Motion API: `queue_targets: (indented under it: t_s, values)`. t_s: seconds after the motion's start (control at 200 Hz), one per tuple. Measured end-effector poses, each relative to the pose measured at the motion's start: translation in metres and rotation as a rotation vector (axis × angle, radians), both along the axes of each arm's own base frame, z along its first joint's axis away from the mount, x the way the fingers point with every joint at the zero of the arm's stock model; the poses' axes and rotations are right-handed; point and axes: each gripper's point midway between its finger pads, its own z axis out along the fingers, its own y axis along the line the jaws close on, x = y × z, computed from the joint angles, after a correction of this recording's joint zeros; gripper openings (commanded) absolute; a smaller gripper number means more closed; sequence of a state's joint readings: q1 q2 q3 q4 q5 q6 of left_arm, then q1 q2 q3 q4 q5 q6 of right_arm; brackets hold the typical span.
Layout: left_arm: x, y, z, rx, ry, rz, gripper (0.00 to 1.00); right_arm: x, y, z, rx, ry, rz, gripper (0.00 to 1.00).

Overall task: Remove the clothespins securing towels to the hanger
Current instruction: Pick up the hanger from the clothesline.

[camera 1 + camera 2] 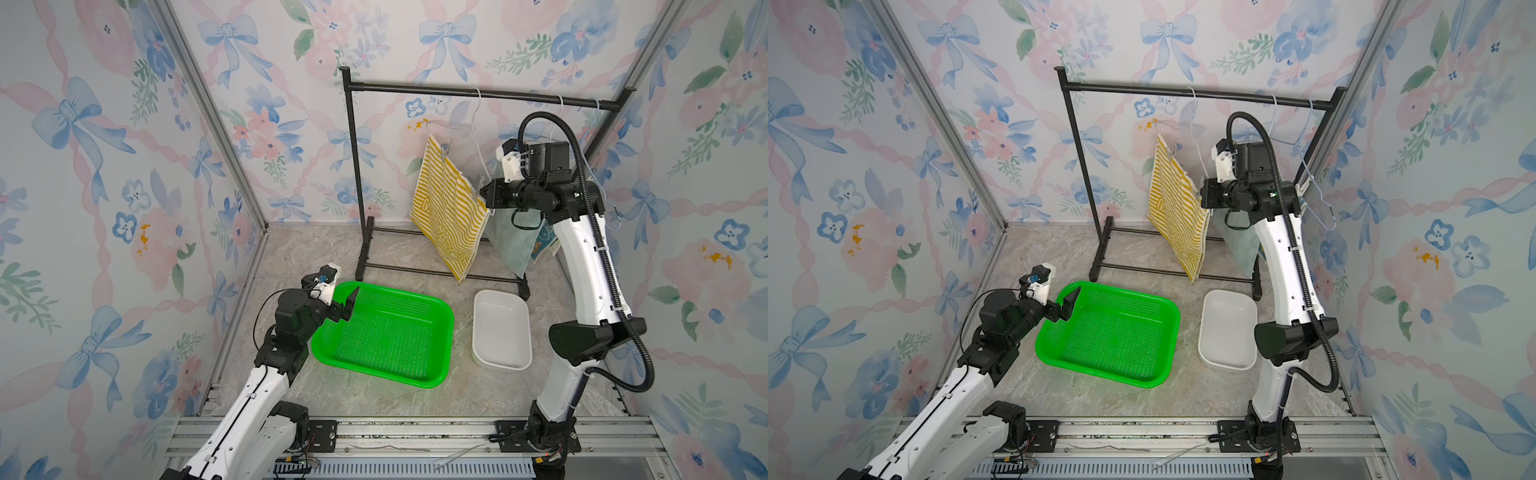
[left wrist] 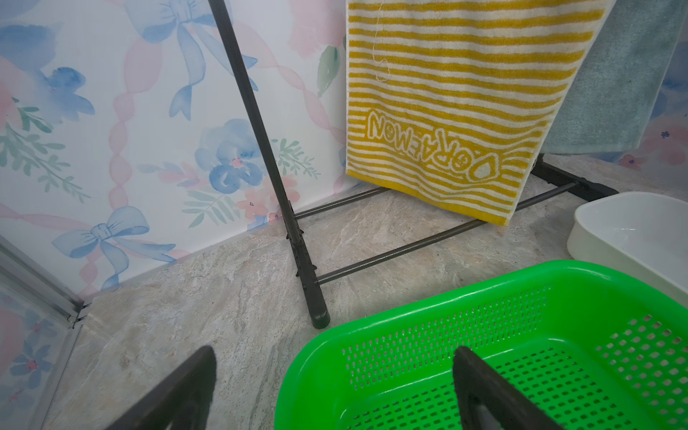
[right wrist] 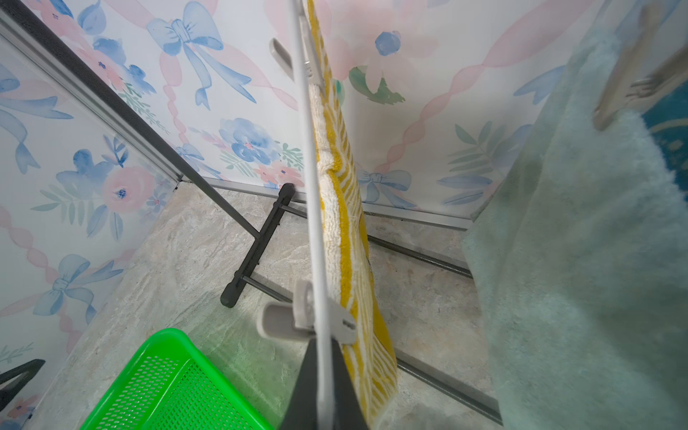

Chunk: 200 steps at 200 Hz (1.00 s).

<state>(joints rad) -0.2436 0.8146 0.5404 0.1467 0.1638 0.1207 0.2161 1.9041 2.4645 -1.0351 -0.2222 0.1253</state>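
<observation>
R pincer (image 3: pixel 323 344) closed, tips right at grey clothespin (image 3: pixel 298 320) clipping yellow-striped towel (image 3: pixel 342 223) to white wire hanger (image 3: pixel 314 186); can't tell if the pin is actually pinched. 2nd grey pin (image 3: pixel 283 56) sits further along same towel edge. Teal towel (image 3: pixel 577 260) hangs just beside, w/ blurred wooden pin (image 3: pixel 625 74) on it. L pincer (image 1: pixel 349 306) wide open, empty, over rim of green basket (image 1: pixel 386 332) on surface (image 1: pixel 415 399).
</observation>
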Motion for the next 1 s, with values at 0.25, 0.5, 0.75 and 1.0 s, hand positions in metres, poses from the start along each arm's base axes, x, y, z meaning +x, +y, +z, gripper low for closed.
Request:
queue_targets:
  t_s: [0.25, 0.5, 0.75, 1.0]
  values:
    - [0.000, 0.001, -0.004, 0.005, 0.015, 0.003, 0.98, -0.001, 0.000, 0.001, -0.011, -0.007, 0.007, 0.00]
    - [0.000, 0.003, -0.004, 0.012, 0.016, 0.018, 0.98, -0.012, -0.001, 0.016, 0.008, -0.055, 0.014, 0.00]
    - [0.001, 0.005, -0.004, 0.017, 0.015, 0.028, 0.98, -0.022, 0.001, 0.045, 0.047, -0.151, 0.031, 0.00]
    - [0.000, 0.007, -0.001, 0.016, 0.003, 0.035, 0.98, -0.037, 0.002, 0.064, 0.075, -0.211, 0.054, 0.00]
